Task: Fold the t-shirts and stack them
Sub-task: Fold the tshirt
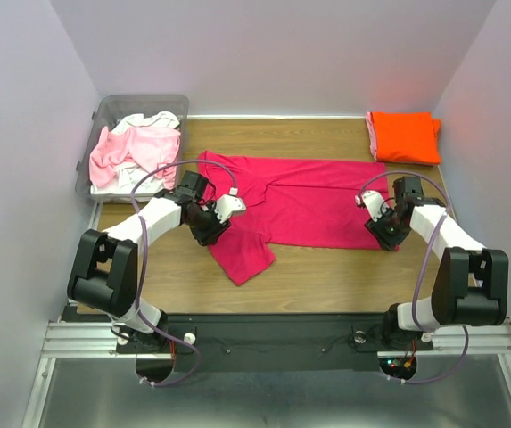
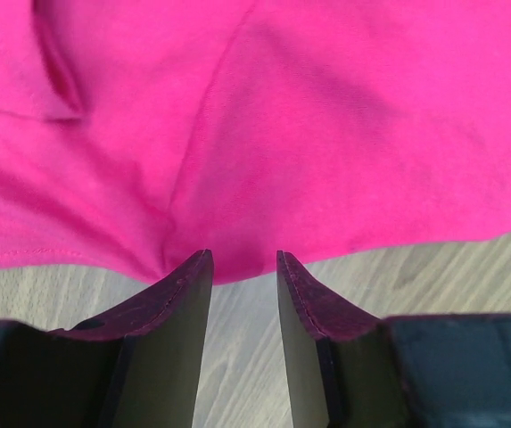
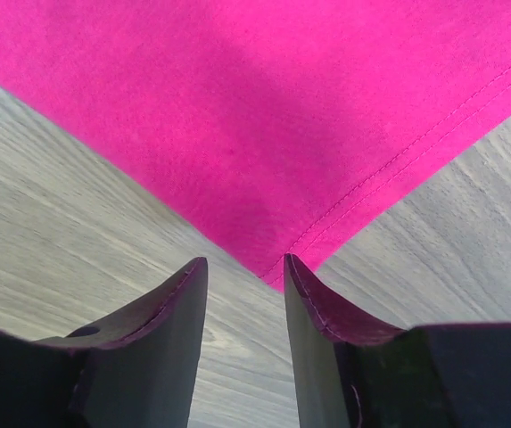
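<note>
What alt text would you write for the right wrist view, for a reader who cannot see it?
The right gripper, jaws apart, points at the hemmed corner of a magenta t-shirt lying flat on a wooden table.

Lab test cell: plain pale walls (image 1: 273, 53) around wooden table (image 1: 326, 276), aluminium mounting rail (image 1: 86, 339).

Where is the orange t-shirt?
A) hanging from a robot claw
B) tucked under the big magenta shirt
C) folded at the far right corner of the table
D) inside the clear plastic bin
C: the orange t-shirt lies folded on the wooden table at its far right corner, far from the clear bin at the far left.
</note>
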Controlling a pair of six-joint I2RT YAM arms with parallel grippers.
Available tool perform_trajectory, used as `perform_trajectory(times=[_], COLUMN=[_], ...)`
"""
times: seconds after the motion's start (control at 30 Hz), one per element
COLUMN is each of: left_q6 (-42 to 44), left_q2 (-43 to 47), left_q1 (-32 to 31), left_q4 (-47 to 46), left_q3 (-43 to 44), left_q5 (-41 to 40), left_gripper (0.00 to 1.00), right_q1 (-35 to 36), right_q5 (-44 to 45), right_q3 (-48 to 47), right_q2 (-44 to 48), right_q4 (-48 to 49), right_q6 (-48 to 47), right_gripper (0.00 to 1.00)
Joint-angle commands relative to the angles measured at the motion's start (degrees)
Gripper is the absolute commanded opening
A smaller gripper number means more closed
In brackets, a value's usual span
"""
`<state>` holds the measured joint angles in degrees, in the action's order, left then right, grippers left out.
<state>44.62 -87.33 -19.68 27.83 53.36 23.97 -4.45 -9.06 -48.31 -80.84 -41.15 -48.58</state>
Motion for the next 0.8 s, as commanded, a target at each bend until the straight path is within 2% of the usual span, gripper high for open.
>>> perform_trajectory(times=[0.0,0.4,0.53,0.67,0.77], left_q6=[2.4,3.36,4.51,4.69,4.07], left_q2=[3.39,3.13,4.36,3.66,3.39], left_q1=[-1.24,-1.32,-1.85,-2.03,-2.2], left_q4=[1.79,2.31,2.75,0.3,-2.17], left_q3=[-0.28,-1.15,-2.74,-4.67,-5.64], left_q5=[-0.06,0.64,1.52,-1.11,-2.43], left_gripper=[0.46,0.46,0.46,0.46,0.47], right_q1=[-0.03,-0.83,-0.91,-0.91,-0.91], right_q5=[1.5,4.93,5.72,5.63,6.07], right_q3=[1.12,6.12,7.01,7.01,6.57], right_q2=[1.13,-0.99,-2.74,-3.97,-4.33], right_q4=[3.09,10.38,12.49,13.28,13.37], right_q6=[-2.93,-6.09,-6.44,-6.35,-6.18], right_gripper=[0.46,0.46,0.43,0.3,0.14])
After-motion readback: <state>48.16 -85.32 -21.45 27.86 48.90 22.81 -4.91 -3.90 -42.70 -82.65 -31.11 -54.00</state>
